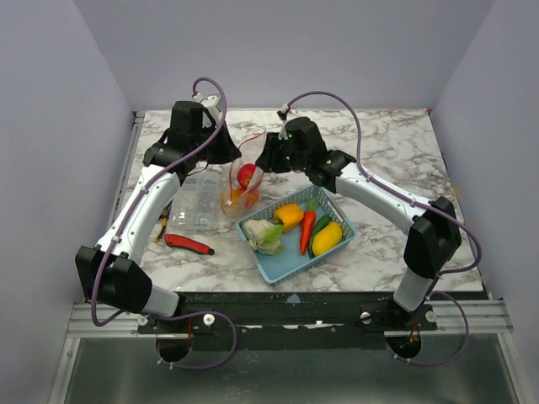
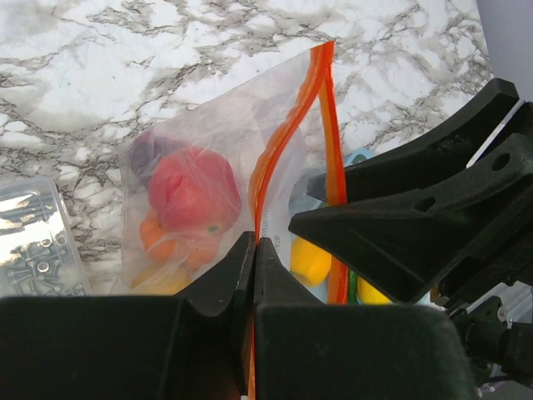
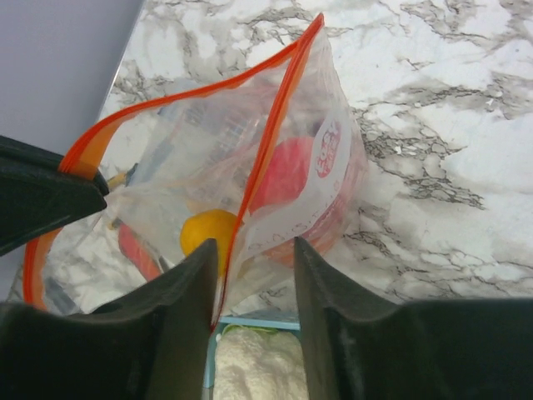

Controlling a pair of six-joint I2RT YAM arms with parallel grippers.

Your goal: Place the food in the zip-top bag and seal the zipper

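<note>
Top: zip-top bag [image 1: 238, 181] stands upright mid-worktop [image 1: 396, 151], toward the far edge. 
Left wrist: left end effector [image 2: 254, 246] clamped on zipper [image 2: 328, 117], with the strip running straight away from it. 
Right wrist: right end effector [image 3: 254, 246] apart, straddling one zipper lip; bag mouth gapes.

bag [image 1: 240, 181] corners hidden by left hand [image 1: 227, 153], right hand [image 1: 265, 156] | purple item [image 2: 148, 150] in bag blurred | clear box [image 2: 29, 242] cut by left edge | basket [image 3: 254, 321] mostly hidden
</note>
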